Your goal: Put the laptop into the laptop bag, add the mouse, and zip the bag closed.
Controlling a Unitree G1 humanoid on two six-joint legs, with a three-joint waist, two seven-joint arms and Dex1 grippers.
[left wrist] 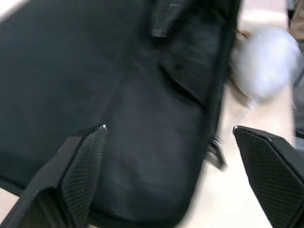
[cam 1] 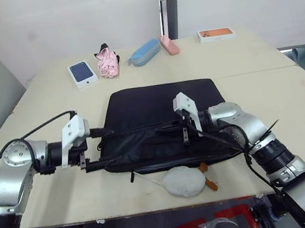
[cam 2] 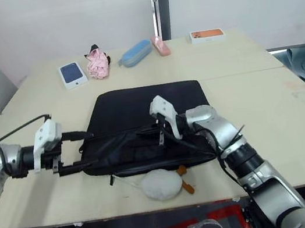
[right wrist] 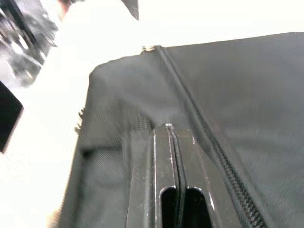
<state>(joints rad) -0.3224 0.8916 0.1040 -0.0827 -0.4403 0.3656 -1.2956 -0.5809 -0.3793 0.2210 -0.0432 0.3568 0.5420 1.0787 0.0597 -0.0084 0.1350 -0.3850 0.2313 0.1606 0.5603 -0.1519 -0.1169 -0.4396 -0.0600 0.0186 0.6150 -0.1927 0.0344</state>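
2 grippers work at the laptop bag [cam 1: 159, 118], which lies flat mid-bench [cam 1: 292, 101]. Left gripper [left wrist: 166, 156] has its fingers spread wide at the bag's left end; right gripper [right wrist: 173, 190] is pressed together over the bag's front pocket

- Before me, a beige table [cam 1: 291, 95].
- At its near edge, a white lump [cam 1: 183, 181] with an orange tail [cam 1: 209, 183].
- Along the far side: phone box [cam 1: 83, 73], pink cloth [cam 1: 108, 62], blue case [cam 1: 144, 52], pink case [cam 1: 168, 44], orange box [cam 1: 215, 34].
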